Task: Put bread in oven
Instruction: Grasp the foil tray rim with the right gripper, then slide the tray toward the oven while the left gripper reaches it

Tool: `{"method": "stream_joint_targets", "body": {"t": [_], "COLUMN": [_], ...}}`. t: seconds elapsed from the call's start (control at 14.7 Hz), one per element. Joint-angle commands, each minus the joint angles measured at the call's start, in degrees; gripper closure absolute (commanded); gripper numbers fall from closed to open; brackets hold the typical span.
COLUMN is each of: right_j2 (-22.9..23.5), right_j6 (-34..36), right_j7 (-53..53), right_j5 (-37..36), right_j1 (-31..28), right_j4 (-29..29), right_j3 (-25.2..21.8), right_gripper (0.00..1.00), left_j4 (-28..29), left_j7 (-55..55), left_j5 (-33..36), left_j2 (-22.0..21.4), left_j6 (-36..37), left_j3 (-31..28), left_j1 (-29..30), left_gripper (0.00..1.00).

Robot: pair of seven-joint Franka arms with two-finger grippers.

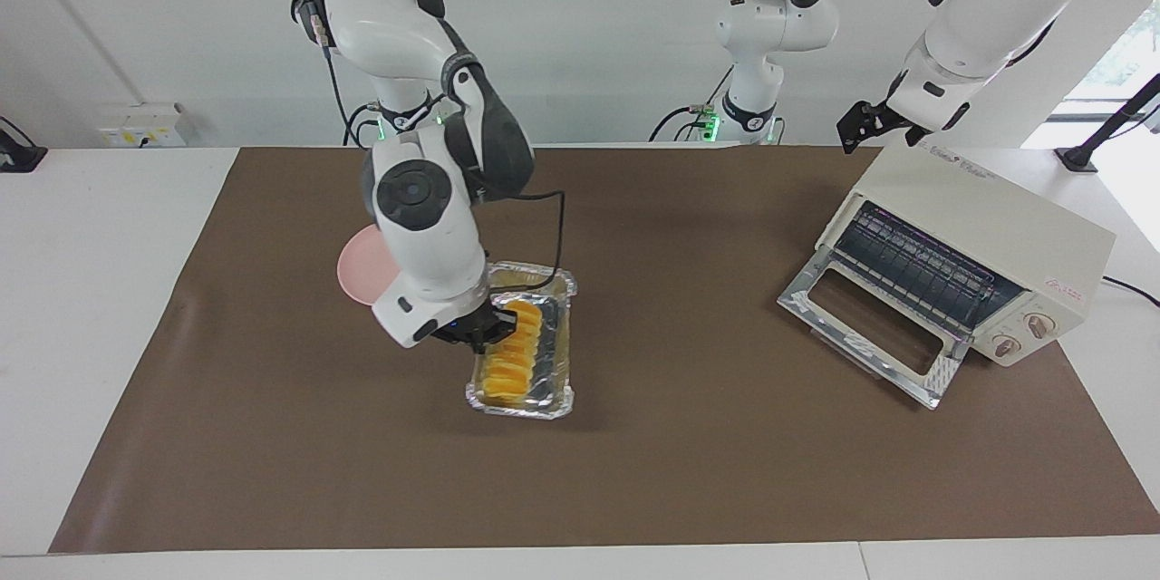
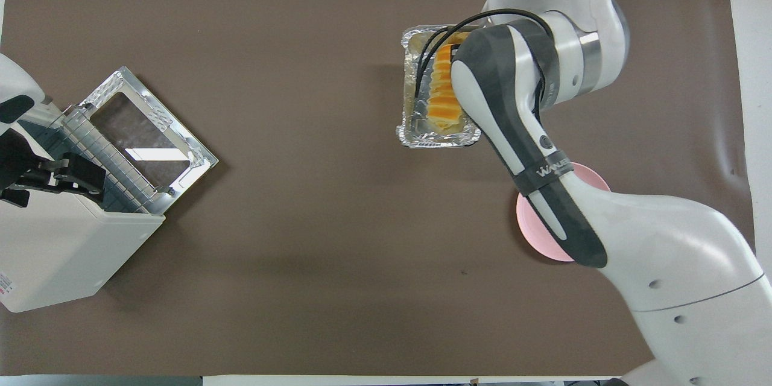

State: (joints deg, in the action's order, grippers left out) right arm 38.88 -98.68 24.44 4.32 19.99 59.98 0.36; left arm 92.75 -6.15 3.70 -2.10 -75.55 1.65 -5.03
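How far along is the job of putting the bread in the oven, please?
Done: the oven has its door lying open, with the rack exposed. In hand: the right gripper is shut on the rim of the foil tray, which holds the bread, mid-table and well short of the oven. Left to do: bringing the bread to the oven and setting it on the rack. The left gripper waits open over the oven's top.
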Motion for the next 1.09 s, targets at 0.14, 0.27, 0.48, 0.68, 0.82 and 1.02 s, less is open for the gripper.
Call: {"method": "stream_joint_targets", "body": {"t": [0.14, 0.27, 0.48, 0.68, 0.82, 1.02], "right_j2": [-1.27, -2.67, -8.54, -10.58, -10.41, -10.41], "right_j6": [-5.98, -9.93, -23.61, -33.84, -37.18, -37.54], "right_j7": [6.50, 6.50, 6.50, 6.85, 7.03, 9.13], "right_j5": [3.24, 3.15, 3.50, 4.12, 4.12, 4.30], "right_j1": [6.62, 8.39, 11.37, 13.40, 13.67, 13.58], "right_j4": [3.46, 7.58, 23.63, 33.25, 35.72, 36.08], "right_j3": [-0.10, -0.10, -0.01, -0.01, -0.01, -0.01], "right_gripper": [1.00, 1.00, 1.00, 1.00, 1.00, 0.49], "left_j4": [1.55, 1.55, 1.55, 1.47, 1.47, 1.47], "left_j7": [0.17, 0.08, 0.08, 0.26, 0.26, -0.26], "left_j5": [-0.80, -0.80, -0.80, -0.80, -0.80, -0.80], "left_j2": [-1.50, -1.50, -1.50, -1.50, -1.50, -1.42], "left_j6": [-0.47, -0.47, -0.47, -1.17, -2.13, -6.36], "left_j3": [0.11, 0.11, 0.11, 0.11, 0.20, 0.55], "left_j1": [0.46, 0.46, 0.46, 0.46, 0.46, -0.41], "left_gripper": [0.00, 0.00, 0.00, 0.00, 0.00, 0.00]}}
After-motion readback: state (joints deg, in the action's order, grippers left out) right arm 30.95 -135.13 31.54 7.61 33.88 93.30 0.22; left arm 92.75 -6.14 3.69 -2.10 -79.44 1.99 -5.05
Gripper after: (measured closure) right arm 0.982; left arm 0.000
